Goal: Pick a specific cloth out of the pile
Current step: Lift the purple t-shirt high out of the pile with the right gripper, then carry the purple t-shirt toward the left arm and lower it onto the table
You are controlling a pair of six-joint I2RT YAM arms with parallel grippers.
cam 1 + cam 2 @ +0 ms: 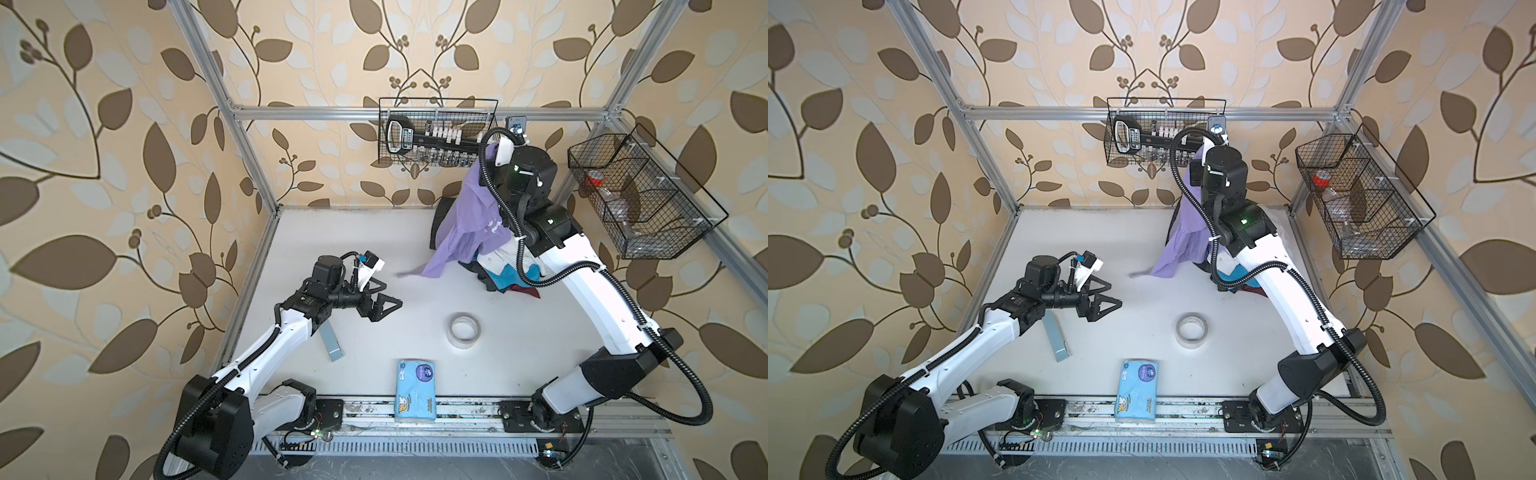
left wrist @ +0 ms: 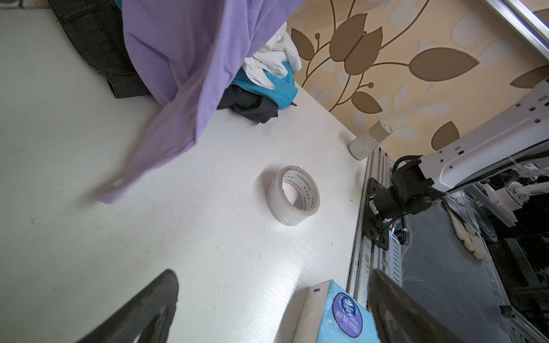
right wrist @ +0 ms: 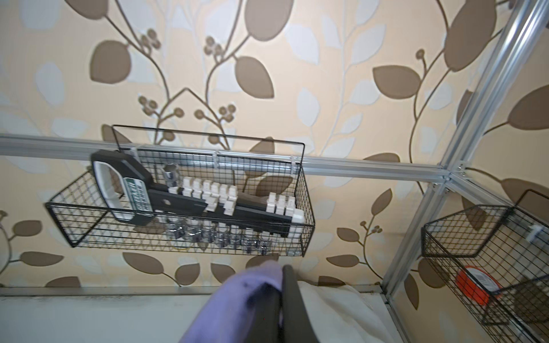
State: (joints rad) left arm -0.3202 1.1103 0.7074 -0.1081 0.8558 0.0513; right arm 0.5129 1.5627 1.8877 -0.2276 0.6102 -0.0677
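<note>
One cloth, one pile, one tape roll, one tissue pack, one grey bar and two wire baskets: back basket, side basket. Right arm is stretched up tall at the back of the counter, its hand pinched tight on the cloth's top edge just under the back basket. The lilac cloth hangs down over the pile, lower corner blurred by the counter. Left arm reaches low, hand spread wide and empty
</note>
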